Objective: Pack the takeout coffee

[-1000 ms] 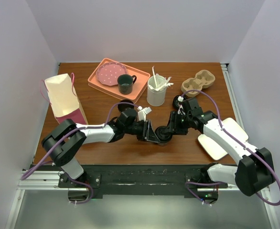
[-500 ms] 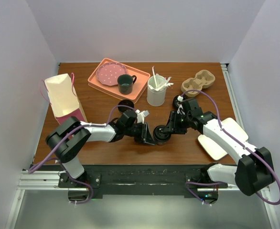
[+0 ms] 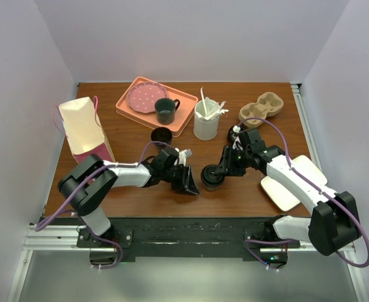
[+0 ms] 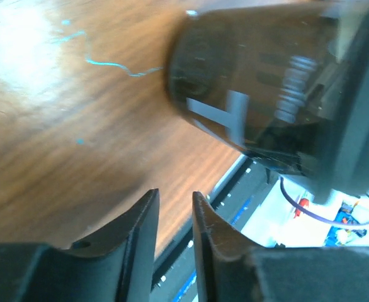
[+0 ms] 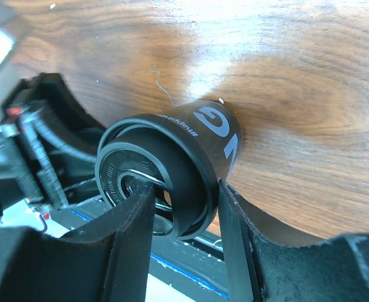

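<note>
Small black paper cup (image 3: 211, 177), white lettering, round black lid, stands on wooden bench (image 3: 235, 198) in front of white stirrer tub (image 3: 205, 121). Right claw (image 5: 184, 195) clenched across lidded top, likely steadying it for lift. Left claw (image 4: 175, 204), front-left of tub, slightly parted, empty, clear of cup

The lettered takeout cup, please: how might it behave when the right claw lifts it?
The takeout cup looks like thin paper, so probably light and crushable if the right claw squeezes hard. Its glossy tapered wall may slip. Its lid seems seated, though a tilt might loosen it.
</note>
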`<action>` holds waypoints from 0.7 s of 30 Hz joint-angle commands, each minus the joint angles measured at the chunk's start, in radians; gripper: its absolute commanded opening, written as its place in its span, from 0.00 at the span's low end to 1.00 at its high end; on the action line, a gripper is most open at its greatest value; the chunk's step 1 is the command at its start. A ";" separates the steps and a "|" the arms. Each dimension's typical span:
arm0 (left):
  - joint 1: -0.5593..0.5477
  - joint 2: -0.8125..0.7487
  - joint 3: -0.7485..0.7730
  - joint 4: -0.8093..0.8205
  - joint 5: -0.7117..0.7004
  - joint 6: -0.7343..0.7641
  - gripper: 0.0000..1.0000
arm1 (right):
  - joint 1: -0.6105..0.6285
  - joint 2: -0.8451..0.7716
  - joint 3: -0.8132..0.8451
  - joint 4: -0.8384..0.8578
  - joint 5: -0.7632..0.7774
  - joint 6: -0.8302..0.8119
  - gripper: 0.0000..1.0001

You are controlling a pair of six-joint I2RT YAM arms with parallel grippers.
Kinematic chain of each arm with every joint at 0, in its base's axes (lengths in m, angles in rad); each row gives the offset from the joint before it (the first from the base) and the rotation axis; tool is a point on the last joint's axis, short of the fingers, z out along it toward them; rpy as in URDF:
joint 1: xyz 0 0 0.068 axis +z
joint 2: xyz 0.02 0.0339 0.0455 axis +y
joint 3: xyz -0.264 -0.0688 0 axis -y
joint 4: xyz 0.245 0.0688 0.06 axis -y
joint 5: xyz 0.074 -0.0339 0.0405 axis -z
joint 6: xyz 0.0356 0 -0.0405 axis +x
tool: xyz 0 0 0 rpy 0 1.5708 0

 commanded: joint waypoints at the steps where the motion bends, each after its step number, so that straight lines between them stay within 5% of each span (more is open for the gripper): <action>1: 0.006 -0.106 0.070 -0.056 0.025 0.065 0.38 | 0.004 0.064 -0.015 -0.140 0.138 -0.049 0.45; 7: 0.034 -0.165 0.127 -0.044 0.042 0.111 0.47 | 0.004 0.079 -0.002 -0.140 0.136 -0.051 0.44; 21: 0.057 -0.062 0.193 -0.048 0.117 0.240 0.40 | 0.002 0.087 -0.002 -0.142 0.138 -0.057 0.44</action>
